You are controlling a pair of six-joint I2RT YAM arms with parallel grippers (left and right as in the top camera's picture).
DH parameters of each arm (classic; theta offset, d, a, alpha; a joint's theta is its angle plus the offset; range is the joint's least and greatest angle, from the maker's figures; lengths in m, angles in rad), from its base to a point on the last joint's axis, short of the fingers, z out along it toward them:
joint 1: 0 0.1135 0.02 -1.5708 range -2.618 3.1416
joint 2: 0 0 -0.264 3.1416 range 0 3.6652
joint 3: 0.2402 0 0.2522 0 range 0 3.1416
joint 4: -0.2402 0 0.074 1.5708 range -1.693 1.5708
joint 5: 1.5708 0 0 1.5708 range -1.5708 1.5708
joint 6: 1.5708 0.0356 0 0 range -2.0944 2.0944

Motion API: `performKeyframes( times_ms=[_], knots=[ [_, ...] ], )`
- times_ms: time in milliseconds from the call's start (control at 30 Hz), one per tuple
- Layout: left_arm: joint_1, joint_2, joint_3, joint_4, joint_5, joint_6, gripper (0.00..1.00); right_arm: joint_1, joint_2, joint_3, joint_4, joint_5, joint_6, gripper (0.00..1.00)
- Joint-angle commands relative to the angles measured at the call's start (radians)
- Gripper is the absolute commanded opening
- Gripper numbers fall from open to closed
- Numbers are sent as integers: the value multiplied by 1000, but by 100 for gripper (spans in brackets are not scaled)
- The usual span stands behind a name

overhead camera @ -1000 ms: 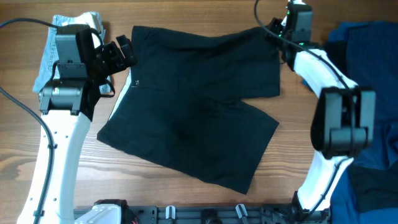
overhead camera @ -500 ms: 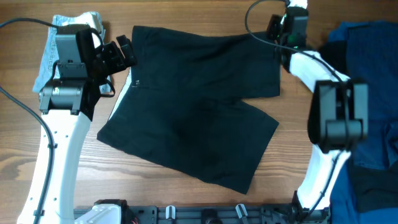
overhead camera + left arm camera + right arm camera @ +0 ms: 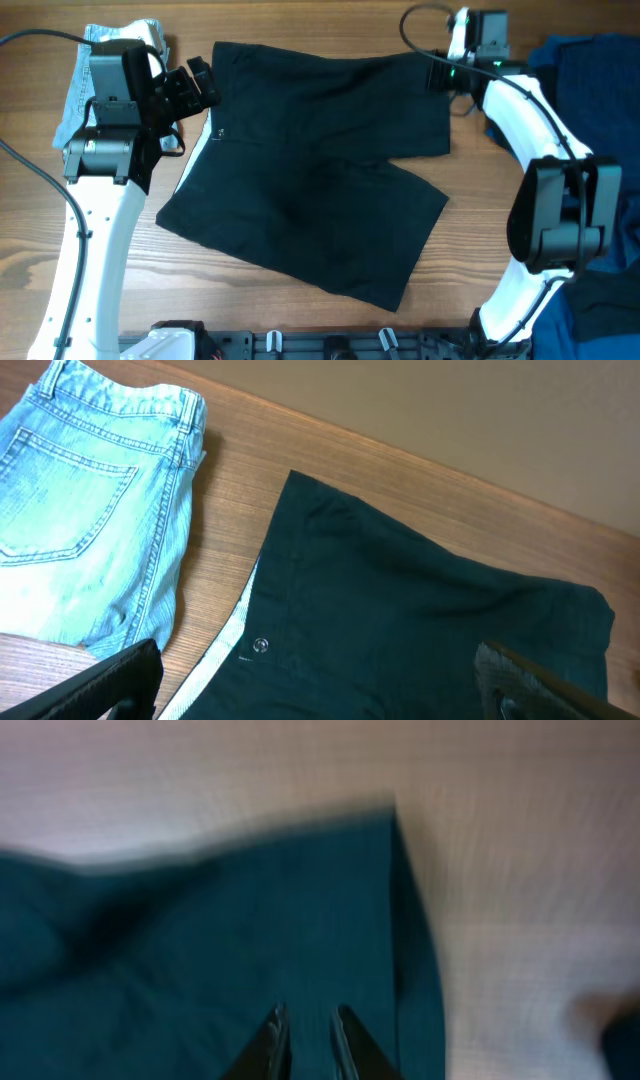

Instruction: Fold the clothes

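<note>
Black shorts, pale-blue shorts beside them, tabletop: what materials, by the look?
Black shorts: thin matte woven cloth, maybe cotton or a blend; lies flat, soft creases, no sheen.
Pale-blue shorts: faded denim; twill texture, topstitched pocket, belt loops.
Table: wood or wood-look laminate; grain lines, smooth finish.

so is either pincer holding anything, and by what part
left pincer is open above the waistband of the black shorts, holding nothing. right pincer sits at a leg hem corner, jaws close together; blur hides whether it pinches cloth.
</note>
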Motion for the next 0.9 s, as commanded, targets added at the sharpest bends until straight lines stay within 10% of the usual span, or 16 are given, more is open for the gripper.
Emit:
performKeyframes(
  times_ms=[0,133,867],
  knots=[
    [5,4,2,3,-12,-5,100,-29,-6,0,-123,-60,-14,32],
    [5,4,2,3,-12,-5,100,-111,0,-2,-258,-71,-19,57],
    [5,4,2,3,-12,-5,100,-188,0,-125,-254,-457,-165,53]
  ],
)
